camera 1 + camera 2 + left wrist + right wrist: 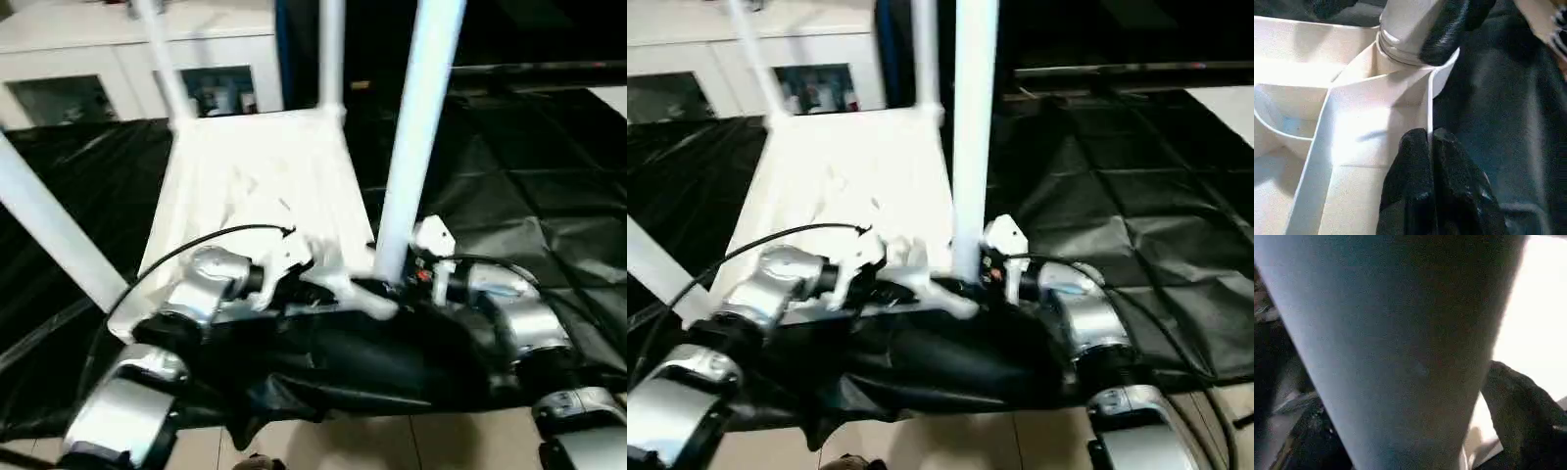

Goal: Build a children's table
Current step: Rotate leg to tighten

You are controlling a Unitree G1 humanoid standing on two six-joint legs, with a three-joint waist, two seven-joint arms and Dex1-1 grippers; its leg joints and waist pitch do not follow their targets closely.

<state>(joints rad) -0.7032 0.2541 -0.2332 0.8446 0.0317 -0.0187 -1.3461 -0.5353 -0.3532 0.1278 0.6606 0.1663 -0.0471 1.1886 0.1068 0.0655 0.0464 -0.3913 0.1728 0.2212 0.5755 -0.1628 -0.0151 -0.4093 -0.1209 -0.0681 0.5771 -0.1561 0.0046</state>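
The children's table lies upside down on the black cloth: its white ribbed tabletop [255, 176] carries upright legs at the far corners [331, 49] and a leaning leg [49, 230] at the near left. At the near right corner a thick white leg [416, 127] stands in its round socket [1400, 54]. My left gripper [1427, 134] is shut on the tabletop's thin rim just below that socket. My right gripper [407, 279] is open around the base of this leg, with one black finger [1520, 406] beside the tube and a pale sliver between them.
The black-draped work table [509, 176] stretches to the right and behind. Its near edge drops to a tiled floor [392, 446]. White cabinets [118, 49] stand at the back left. A black cable [196, 240] arcs over my left forearm.
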